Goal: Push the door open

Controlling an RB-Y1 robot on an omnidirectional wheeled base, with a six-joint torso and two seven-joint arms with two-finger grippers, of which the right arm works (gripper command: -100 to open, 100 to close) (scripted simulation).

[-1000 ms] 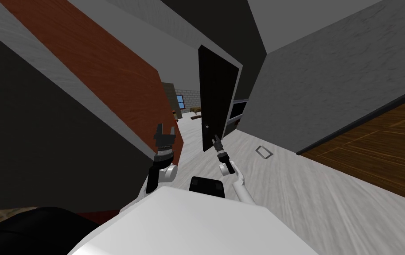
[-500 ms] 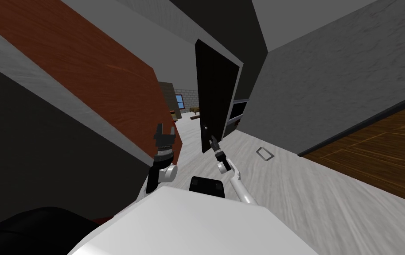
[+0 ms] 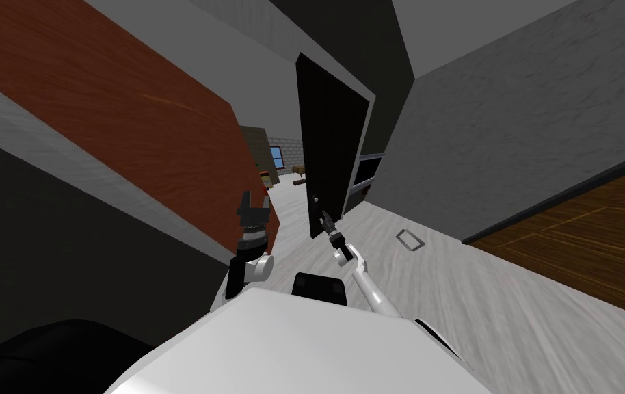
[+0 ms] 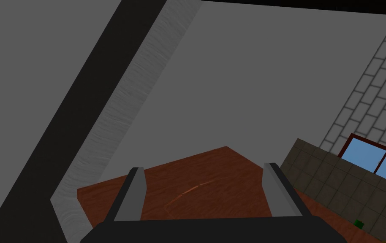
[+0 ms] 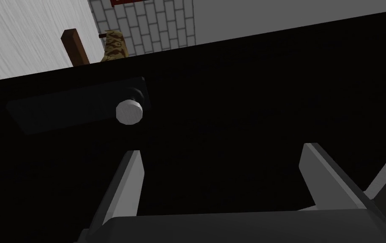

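Pressing at the black door (image 3: 335, 143), dead ahead at 12 o'clock, with the right hand (image 3: 323, 217): fingers apart, clamped on nothing, tips at or just short of the door face, at 5 o'clock from the pale knob (image 5: 129, 112). Over the last second: rolled a little nearer, stretched the right arm further out, carried the hand towards 11 o'clock with the door's free edge. Reads as a slow swing away, a good sign for the push. Already ajar, a lit room showing through the gap at 11 o'clock. Probably not yet wide enough to pass, so more of the same steady push. Left hand (image 3: 254, 205) up at 10 o'clock beside a red-brown panel (image 3: 133, 116), fingers apart, empty.
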